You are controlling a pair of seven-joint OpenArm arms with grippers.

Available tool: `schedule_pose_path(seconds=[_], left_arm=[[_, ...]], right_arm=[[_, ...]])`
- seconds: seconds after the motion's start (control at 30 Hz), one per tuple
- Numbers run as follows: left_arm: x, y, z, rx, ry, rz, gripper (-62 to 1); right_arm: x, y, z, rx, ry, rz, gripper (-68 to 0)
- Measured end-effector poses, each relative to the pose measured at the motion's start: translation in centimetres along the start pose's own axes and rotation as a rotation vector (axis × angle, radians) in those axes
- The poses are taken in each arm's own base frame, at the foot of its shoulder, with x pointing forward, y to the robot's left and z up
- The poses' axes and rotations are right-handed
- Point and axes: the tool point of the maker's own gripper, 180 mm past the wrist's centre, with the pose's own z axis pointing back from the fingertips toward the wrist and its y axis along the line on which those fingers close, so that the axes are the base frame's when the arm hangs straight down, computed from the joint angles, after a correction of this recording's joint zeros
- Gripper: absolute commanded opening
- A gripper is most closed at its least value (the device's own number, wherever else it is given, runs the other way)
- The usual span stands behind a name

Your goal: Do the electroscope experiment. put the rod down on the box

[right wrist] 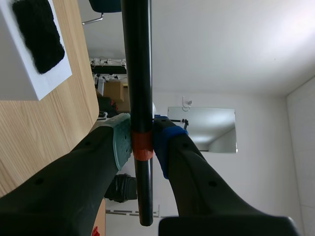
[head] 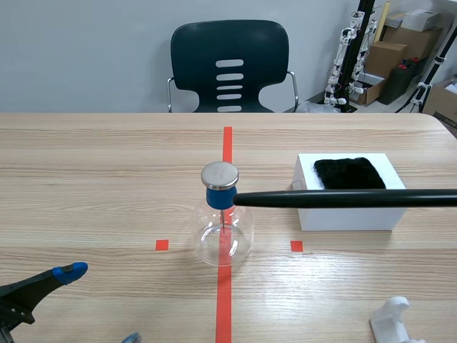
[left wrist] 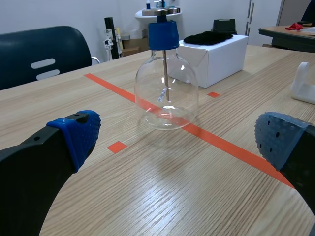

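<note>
- Black rod sits clamped in my right gripper. The jaws are closed on it, with the pads pressing either side of an orange band on its shaft.
- From the scene camera the rod lies level and runs in from the right of the electroscope. Its free tip ends at the electroscope's blue stopper. I cannot tell whether the tip touches it.
- The rod is held in the air, not yet resting on anything.
- The electroscope is a clear glass flask with a metal disc on top of the stopper. A thin pin hangs inside the glass, and the flask stands on the red tape line.
- A white box stands to the right of the electroscope, near it but apart, with a black cloth lying on its lid. In the scene view the rod crosses the box just below that cloth.
- My left gripper is low and on the near left of the electroscope, pointing at it. Its jaws are wide open and hold nothing.
- A white plastic piece lies on the near right of the electroscope, well apart from it.
- Beyond the electroscope, past the far edge of the wooden table, stands a dark chair.
</note>
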Motion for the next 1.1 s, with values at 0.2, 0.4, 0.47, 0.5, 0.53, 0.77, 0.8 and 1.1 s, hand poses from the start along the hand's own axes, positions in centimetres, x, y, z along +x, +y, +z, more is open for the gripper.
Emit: schedule_pose_path(seconds=[0.2, 0.4, 0.47, 0.5, 0.53, 0.77, 0.8, 1.1], left_arm=[[0.0, 0.0, 0.0, 0.0, 0.0, 0.0, 1.4], [0.0, 0.0, 0.0, 0.0, 0.0, 0.0, 1.4], [0.0, 0.0, 0.0, 0.0, 0.0, 0.0, 1.4], [0.0, 0.0, 0.0, 0.0, 0.0, 0.0, 1.4], [0.0, 0.0, 0.0, 0.0, 0.0, 0.0, 1.4], [0.0, 0.0, 0.0, 0.0, 0.0, 0.0, 1.4], [0.0, 0.0, 0.0, 0.0, 0.0, 0.0, 1.4], [-0.01, 0.0, 0.0, 0.0, 0.0, 0.0, 1.4]], right_arm=[[0.0, 0.0, 0.0, 0.0, 0.0, 0.0, -66.5], [0.0, 0.0, 0.0, 0.0, 0.0, 0.0, -66.5], [0.0, 0.0, 0.0, 0.0, 0.0, 0.0, -66.5], [0.0, 0.0, 0.0, 0.0, 0.0, 0.0, -66.5], [0.0, 0.0, 0.0, 0.0, 0.0, 0.0, -66.5], [-0.41, 0.0, 0.0, 0.0, 0.023, 0.0, -66.5], [-0.41, 0.0, 0.0, 0.0, 0.023, 0.0, -66.5], [-0.94, 0.0, 0.02, 0.0, 0.052, 0.0, -66.5]])
